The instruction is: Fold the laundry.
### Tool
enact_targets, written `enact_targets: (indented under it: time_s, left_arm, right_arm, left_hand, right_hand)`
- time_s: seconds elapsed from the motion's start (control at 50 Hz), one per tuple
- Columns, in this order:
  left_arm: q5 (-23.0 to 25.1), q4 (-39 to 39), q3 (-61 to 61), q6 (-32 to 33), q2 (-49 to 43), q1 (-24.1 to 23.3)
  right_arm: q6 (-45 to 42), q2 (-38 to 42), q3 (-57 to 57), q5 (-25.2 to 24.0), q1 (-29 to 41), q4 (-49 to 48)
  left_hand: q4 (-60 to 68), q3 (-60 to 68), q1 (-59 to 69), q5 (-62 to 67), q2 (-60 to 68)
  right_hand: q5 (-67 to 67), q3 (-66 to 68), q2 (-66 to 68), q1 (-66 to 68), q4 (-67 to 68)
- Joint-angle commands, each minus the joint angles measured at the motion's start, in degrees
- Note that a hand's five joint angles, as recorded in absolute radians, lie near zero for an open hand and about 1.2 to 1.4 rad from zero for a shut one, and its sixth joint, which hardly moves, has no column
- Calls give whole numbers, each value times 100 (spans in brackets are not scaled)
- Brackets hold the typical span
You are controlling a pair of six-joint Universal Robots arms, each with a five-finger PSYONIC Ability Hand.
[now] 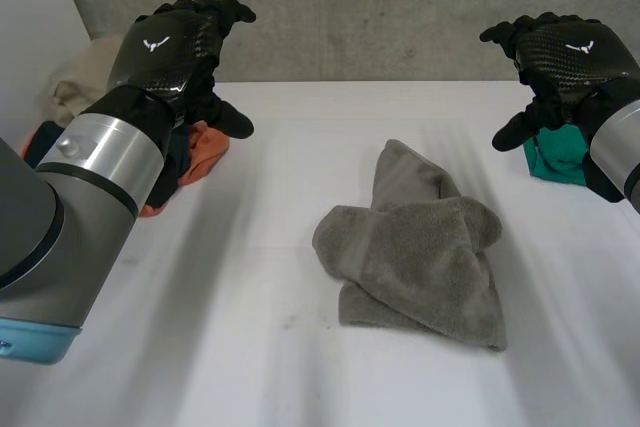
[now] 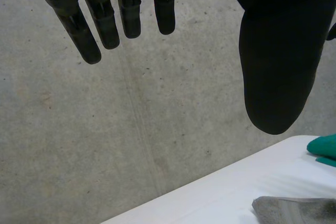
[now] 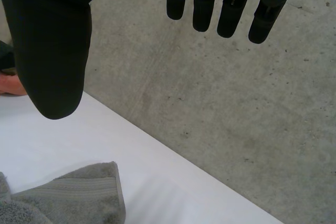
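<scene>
A grey towel is lying crumpled on the tabletop between the left robot hand and right robot hand, both hovering wide and empty.

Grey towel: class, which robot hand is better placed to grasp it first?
Probably the right hand: the grey towel lies crumpled nearer that side. The left hand hovers farther off, by the orange cloth. Both are open.

White table, crumpled grey towel, orange clothes pile, green cloth
</scene>
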Motion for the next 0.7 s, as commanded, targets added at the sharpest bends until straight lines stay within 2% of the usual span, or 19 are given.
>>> enact_targets:
  time_s: [0.02,0.2,0.28,0.4,0.52,0.64,0.7]
  left_arm:
    - [9,-26,2,0,4,-3]
    - [17,-44,-16,-9,-23,-30]
    - [123,-44,-33,-9,-137,-179]
    - [290,-26,28,167,-839,-680]
    - [299,9,212,1035,-1690,-1241]
    - [299,0,538,1748,-2447,-1691]
    - [299,0,740,1898,-2904,-1779]
  right_arm:
    - [5,4,9,-2,-6,1]
    - [-21,4,-69,-2,-15,62]
    - [-135,13,-184,-2,-24,272]
    - [-1276,92,-325,6,-85,941]
    - [-2295,469,-1,50,-252,1152]
    - [-2526,760,483,-63,-436,1029]
    - [-2517,944,703,-405,-586,819]
  left_hand:
    - [-760,-727,-755,-990,-729]
    - [-777,-744,-772,-1007,-746]
    - [-710,-677,-705,-940,-678]
    - [-643,-610,-638,-873,-611]
    - [-626,-593,-621,-856,-594]
    - [-508,-475,-503,-738,-476]
    - [-475,-442,-470,-705,-443]
  right_hand:
    - [-981,-742,-714,-647,-732]
    - [-981,-742,-714,-647,-732]
    - [-981,-742,-714,-647,-732]
    - [-981,-742,-714,-647,-732]
    - [-981,-742,-714,-647,-732]
    - [-981,-742,-714,-647,-732]
    - [-981,-742,-714,-647,-732]
